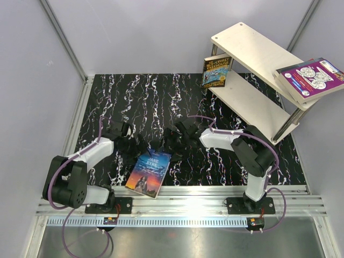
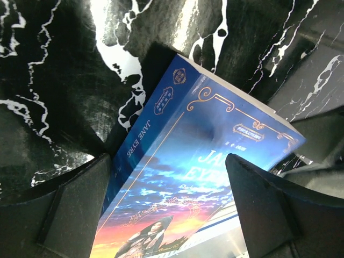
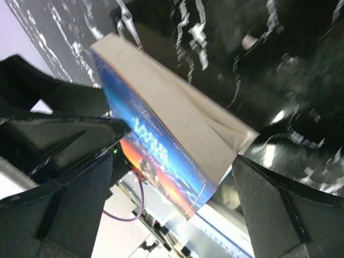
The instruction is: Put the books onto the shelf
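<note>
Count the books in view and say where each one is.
3. Jane Eyre lies at the near edge of the table; a Treehouse book stands at the left end of the shelf; a purple book lies on its top board. Others may hide beneath it.

Top external: fixed, high, behind the arm bases, facing down and forward. Takes in the whole table [image 1: 161, 102] and the shelf [image 1: 252, 48] at far right.

Left wrist: very near, looking down past the left claw [image 2: 166, 161] onto the Jane Eyre book [image 2: 215, 145], spine side.

Right wrist: equally near, rolled over, looking past the right claw [image 3: 174, 156] at the same book's page edge.

All three views share that book.
</note>
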`<state>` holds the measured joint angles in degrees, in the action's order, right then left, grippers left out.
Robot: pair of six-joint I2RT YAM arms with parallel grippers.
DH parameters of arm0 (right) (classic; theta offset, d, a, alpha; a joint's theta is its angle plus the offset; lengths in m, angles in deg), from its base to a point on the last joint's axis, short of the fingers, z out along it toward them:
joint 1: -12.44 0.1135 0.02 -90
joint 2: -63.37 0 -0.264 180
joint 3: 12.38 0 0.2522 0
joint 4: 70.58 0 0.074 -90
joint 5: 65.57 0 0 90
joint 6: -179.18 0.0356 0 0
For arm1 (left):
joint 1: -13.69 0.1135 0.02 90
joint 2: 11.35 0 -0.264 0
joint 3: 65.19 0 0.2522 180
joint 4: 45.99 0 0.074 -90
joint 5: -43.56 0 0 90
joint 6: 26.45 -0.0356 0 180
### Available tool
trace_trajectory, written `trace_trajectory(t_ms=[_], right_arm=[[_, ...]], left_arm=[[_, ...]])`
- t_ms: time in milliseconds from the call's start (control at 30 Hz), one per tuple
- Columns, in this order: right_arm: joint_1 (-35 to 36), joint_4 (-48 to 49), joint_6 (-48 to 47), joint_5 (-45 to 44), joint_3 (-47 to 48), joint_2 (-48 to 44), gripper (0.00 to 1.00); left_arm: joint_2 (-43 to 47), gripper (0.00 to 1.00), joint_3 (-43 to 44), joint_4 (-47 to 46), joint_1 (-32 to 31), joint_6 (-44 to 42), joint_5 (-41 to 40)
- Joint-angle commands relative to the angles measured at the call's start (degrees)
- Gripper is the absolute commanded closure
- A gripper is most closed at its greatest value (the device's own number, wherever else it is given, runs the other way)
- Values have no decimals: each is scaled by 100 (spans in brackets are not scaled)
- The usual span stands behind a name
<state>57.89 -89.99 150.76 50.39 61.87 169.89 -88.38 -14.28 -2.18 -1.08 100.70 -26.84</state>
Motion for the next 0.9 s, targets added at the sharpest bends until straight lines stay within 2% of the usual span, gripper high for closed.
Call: trace_trajectory(t_ms=[0, 300, 333, 400, 433, 500, 533, 633, 667, 767, 867], right_arm=[[210, -305, -15, 94, 402, -395, 0], [438, -771, -146, -125, 771, -360, 0], [456, -762, -146, -126, 754, -360, 3], [482, -701, -129, -117, 719, -299, 17], [491, -683, -129, -117, 666, -272, 32], [535, -596, -138, -126, 587, -167, 46], [544, -586, -164, -143, 517, -141, 58], [553, -507, -199, -196, 368, -96, 71], [553, -507, -225, -231, 358, -105, 82], [553, -761, -445, -433, 490, -192, 100], [553, -1602, -954, -862, 963, -429, 100]], left_arm=[[-207, 10, -93, -455, -123, 91, 361], [-224, 10, -58, -535, -114, 91, 431], [-216, 10, -50, -535, -114, 82, 440], [-207, 10, -41, -535, -123, 91, 457], [-181, 10, -23, -535, -114, 91, 484], [-145, 10, -14, -517, -114, 91, 519], [-102, 10, -6, -517, -114, 100, 554], [13, 10, 3, -499, -114, 109, 607], [109, 10, 3, -499, -106, 109, 633], [311, 6, 82, -482, -106, -31, 738], [775, 1, 179, -657, -79, -277, 800]])
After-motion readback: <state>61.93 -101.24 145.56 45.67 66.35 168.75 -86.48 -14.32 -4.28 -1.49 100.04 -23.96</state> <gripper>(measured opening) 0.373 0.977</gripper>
